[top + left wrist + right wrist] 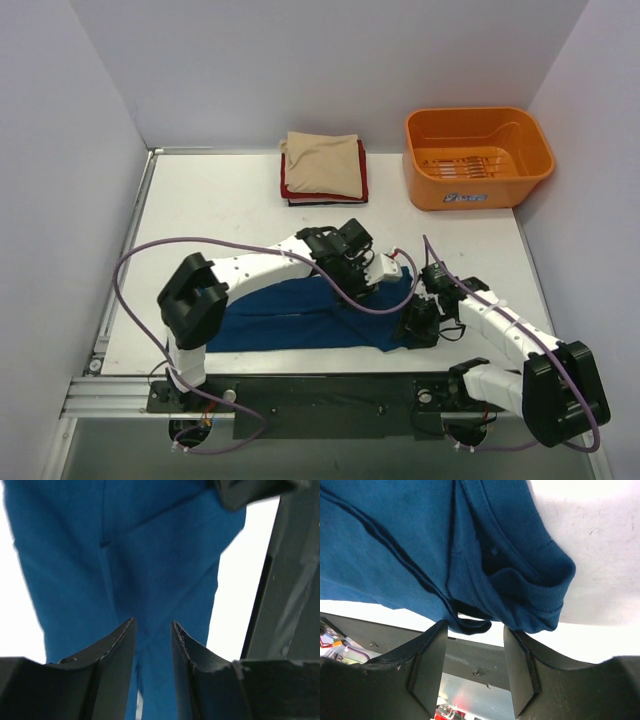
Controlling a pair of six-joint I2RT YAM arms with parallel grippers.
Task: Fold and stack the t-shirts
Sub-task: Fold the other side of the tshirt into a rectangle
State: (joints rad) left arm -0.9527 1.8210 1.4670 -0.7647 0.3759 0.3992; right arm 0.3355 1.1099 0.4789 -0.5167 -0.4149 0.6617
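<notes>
Blue t-shirt (290, 325) lying on white table (220, 200), pale walls (300, 60); left pincer (152, 625), right pincer (475, 627) parted, empty.

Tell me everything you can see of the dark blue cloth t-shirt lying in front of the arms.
The dark blue cloth t-shirt looks like soft knit. It is folded into a long band of layers and lies flat on the white table, along its near edge. Creases and seams run lengthwise, and a ribbed hem bunches at the right end, close to the table's edge. No print shows. The left hand and right hand stand open over that right end, and neither clamps the cloth.
</notes>
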